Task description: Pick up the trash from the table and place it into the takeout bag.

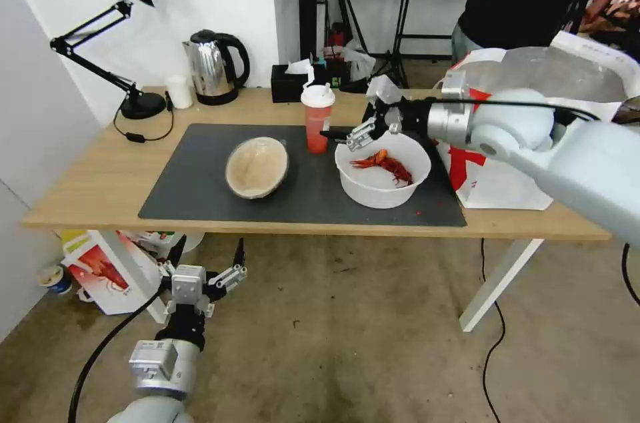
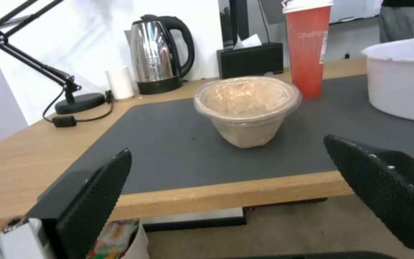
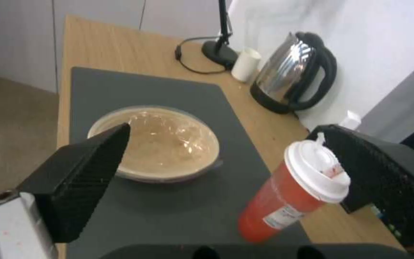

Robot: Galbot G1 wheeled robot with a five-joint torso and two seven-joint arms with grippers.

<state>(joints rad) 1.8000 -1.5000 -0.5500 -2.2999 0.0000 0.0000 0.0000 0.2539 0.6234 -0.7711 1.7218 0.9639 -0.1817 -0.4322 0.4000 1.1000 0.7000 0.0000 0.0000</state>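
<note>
Above the white bowl's (image 1: 382,173) far rim, our right gripper (image 1: 352,136) hangs spread beside the red cup (image 1: 317,120). We should straddle the cup squarely before closing. Our left gripper (image 1: 215,274) waits spread below the table (image 1: 87,189).

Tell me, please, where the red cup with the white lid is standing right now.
In the head view the red cup stands upright at the mat's far edge, between the beige bowl and the white bowl, close to the open right gripper.

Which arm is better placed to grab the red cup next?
Right. The right gripper hovers open over the mat beside the red cup, above the white bowl. The left gripper hangs open below the table edge.
</note>
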